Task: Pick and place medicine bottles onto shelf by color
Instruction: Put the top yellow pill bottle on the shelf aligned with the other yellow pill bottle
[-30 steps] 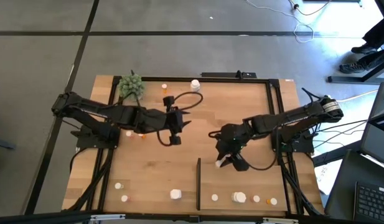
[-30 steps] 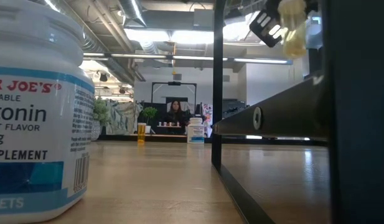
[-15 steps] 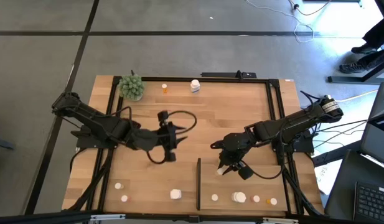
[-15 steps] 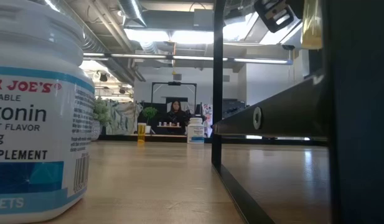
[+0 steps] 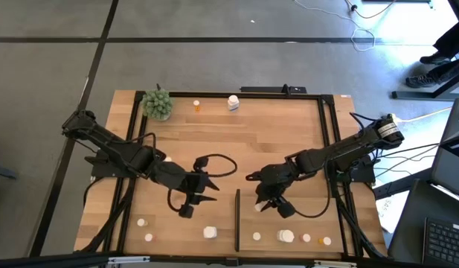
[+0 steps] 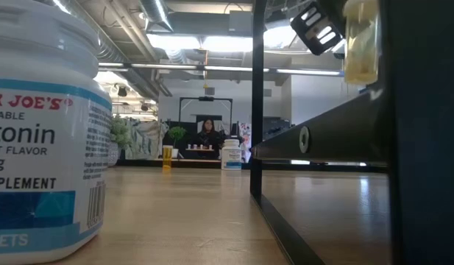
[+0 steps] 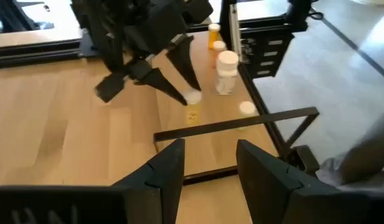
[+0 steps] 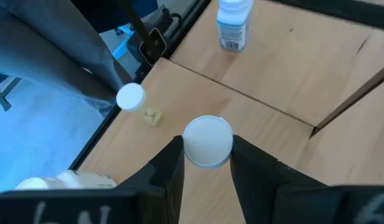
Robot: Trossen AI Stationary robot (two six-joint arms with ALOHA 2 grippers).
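Your right gripper [image 8: 207,163] clamps a white-capped bottle [image 8: 207,142] over the shelf [image 5: 285,205] – your left gripper [image 7: 208,163] hovers nearby, fingers parted, empty.

"R JOE'S", "SUPPLEMENT" on white bottle [image 6: 43,125]

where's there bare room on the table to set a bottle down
The widest bare patch is the middle of the light-wood tabletop, between the green spiky plant ball with the far-edge bottles and the two arms. Crowded: the near edge right of the thin black divider strip, where small white and orange bottles line up beneath the right end effector.
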